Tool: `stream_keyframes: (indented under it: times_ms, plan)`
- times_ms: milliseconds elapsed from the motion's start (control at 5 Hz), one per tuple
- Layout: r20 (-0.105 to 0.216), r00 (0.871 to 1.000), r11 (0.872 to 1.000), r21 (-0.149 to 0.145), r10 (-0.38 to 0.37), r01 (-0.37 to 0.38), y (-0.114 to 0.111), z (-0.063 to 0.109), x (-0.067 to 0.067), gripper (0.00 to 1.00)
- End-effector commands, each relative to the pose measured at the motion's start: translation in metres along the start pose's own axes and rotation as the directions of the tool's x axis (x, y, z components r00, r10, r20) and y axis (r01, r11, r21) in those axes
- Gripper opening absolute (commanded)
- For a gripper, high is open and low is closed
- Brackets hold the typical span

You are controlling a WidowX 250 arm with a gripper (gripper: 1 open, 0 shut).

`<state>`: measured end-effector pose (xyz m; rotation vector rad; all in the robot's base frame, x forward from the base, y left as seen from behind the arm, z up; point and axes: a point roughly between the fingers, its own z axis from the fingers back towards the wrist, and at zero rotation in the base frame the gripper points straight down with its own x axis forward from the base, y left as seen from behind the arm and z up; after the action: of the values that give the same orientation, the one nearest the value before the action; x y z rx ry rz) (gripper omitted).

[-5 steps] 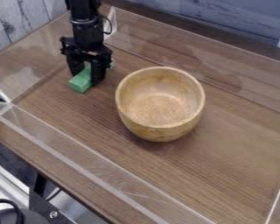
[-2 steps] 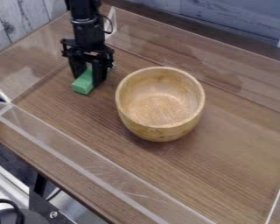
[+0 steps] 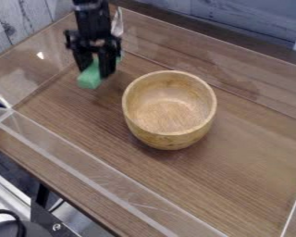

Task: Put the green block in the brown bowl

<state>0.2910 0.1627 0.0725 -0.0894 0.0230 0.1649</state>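
Gripper clamped on the green block, clear of the tabletop in the upper left of the frame.
Bare wooden table stretches toward the lower right; a clear wall edges the near side. The brown bowl sits centre frame, right of the block and apart. The arm points straight down.

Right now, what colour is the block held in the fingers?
Bright green: the block shows clearly in the camera view, left of the bowl.

Black robot arm, dark blocky tool, two fingers
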Motion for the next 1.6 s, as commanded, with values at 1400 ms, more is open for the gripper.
stream_keyframes:
  times_ms: [1400]
  plan:
    - [0.055,0.958,0.959,-0.017,-0.282,0.283,-0.119,0.052,-0.038,0.00]
